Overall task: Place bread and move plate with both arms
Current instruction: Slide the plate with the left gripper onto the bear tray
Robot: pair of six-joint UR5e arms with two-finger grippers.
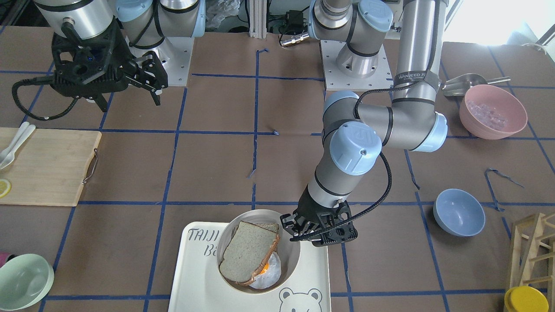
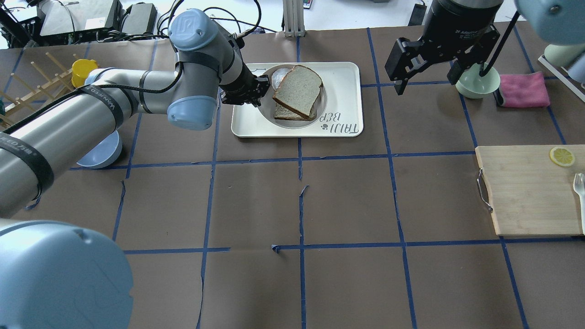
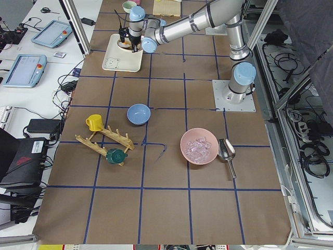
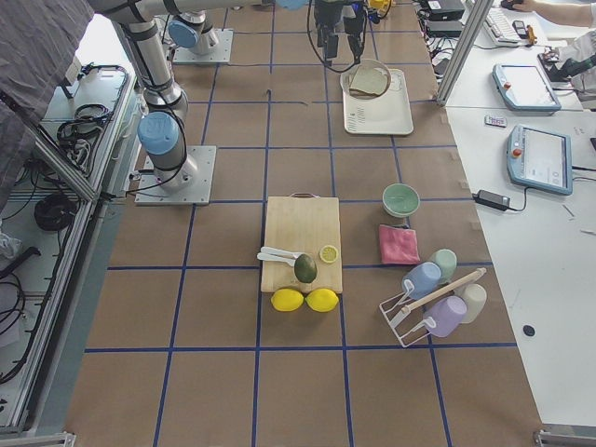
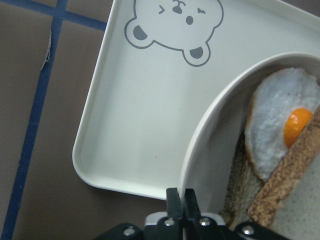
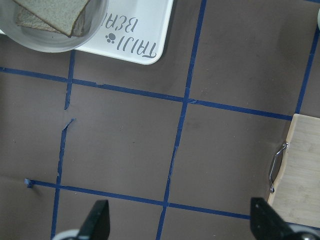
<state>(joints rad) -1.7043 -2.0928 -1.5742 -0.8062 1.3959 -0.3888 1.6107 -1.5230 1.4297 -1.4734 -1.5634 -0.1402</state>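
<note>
The bread (image 1: 247,251) lies tilted on top of a fried egg (image 1: 269,272) and another slice in the round cream plate (image 1: 260,212), which is held above the white bear tray (image 1: 190,277). My left gripper (image 1: 287,225) is shut on the plate's rim; in the left wrist view the fingers (image 5: 175,199) pinch the rim (image 5: 200,140) next to the egg (image 5: 277,125). My right gripper (image 2: 438,68) is open and empty, high above the table, off to the tray's right. Its view shows the plate (image 6: 60,46) at the top left.
A wooden cutting board (image 2: 525,192) with a lemon slice lies on the right. A pale green bowl (image 2: 477,84) and a pink cloth (image 2: 523,89) sit beyond the right gripper. A blue bowl (image 1: 458,212), a pink bowl (image 1: 492,110) and a wooden rack (image 2: 32,87) are on the left arm's side.
</note>
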